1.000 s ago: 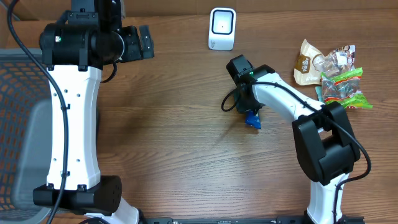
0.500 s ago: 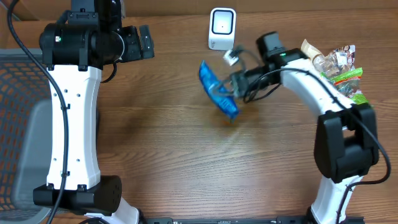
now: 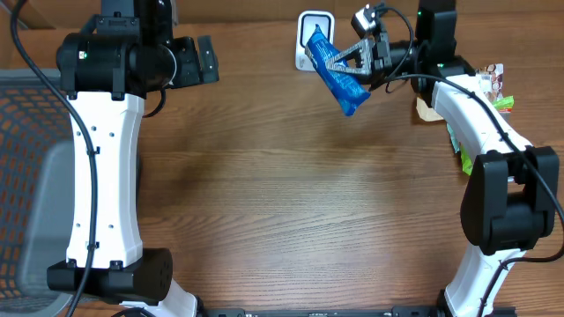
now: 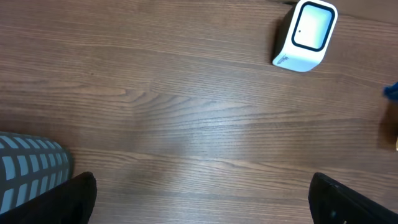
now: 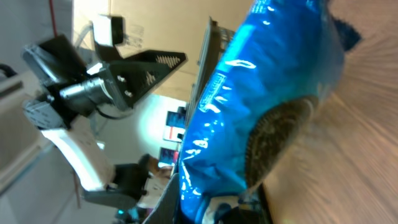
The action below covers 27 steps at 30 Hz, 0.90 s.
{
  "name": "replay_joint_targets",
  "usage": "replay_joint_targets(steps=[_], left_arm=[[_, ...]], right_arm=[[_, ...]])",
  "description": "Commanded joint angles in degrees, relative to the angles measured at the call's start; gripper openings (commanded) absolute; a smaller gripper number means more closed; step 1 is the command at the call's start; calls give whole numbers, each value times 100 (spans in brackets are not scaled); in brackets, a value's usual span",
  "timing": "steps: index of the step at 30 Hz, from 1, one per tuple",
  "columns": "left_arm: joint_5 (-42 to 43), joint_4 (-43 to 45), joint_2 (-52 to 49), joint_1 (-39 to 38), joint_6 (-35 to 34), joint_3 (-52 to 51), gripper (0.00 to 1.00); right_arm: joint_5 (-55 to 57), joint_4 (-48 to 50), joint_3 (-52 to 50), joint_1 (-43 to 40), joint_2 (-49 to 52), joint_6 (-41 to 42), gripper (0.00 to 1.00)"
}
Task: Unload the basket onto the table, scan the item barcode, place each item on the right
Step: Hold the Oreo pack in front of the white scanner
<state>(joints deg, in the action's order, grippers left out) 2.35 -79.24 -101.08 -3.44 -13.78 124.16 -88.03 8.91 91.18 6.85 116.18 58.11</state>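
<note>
blue packet (image 3: 339, 75): 1 | scanner (image 4: 305, 34): 1 | basket (image 3: 26, 132): 1 | other snacks (image 3: 491, 77): few (mostly hidden)

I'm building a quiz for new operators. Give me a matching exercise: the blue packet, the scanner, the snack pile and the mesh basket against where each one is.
Things:
1. blue packet
2. scanner
3. snack pile
4. mesh basket

Places:
A. at the table's left side
B. held up by the right gripper
C. standing at the table's far edge
D. lying at the table's far right

Pairs: 1-B, 2-C, 3-D, 4-A
</note>
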Motion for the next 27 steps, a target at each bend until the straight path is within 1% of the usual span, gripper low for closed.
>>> replay_joint_targets(steps=[1,3,7,8,9,10,16,21,22,24,25,27], left_arm=[[22,15,-9,-37,-105,33,100],[20,13,-9,-37,-105,33,100],[20,15,-9,-37,-105,33,100],[20,15,-9,-37,-105,33,99],[20,15,-9,-37,-105,33,100],[20,15,-9,-37,-105,33,100],[20,15,-9,-37,-105,33,100],[20,13,-9,-37,-105,33,100],[20,15,-9,-37,-105,33,99],[20,15,-9,-37,-105,33,100],[20,15,-9,-37,-105,33,100],[20,15,-9,-37,-105,33,99]], right_arm=[[-188,1478,122,-20,-310,2776,4],[-188,2365,122,-17,-310,3517,4],[-101,4986,122,-37,-315,5637,4],[-83,5650,122,-74,-332,6279,4],[-70,6140,122,-118,-345,6577,4],[-70,6275,122,-149,-372,6577,4],[-184,6360,120,-511,-752,6575,3],[-184,6669,114,-697,-807,6520,4],[-184,6695,114,-697,-807,6360,4],[-120,6690,98,-608,-791,5654,4],[-120,6679,90,-542,-769,5436,4],[-188,6299,74,-348,-699,4750,4]])
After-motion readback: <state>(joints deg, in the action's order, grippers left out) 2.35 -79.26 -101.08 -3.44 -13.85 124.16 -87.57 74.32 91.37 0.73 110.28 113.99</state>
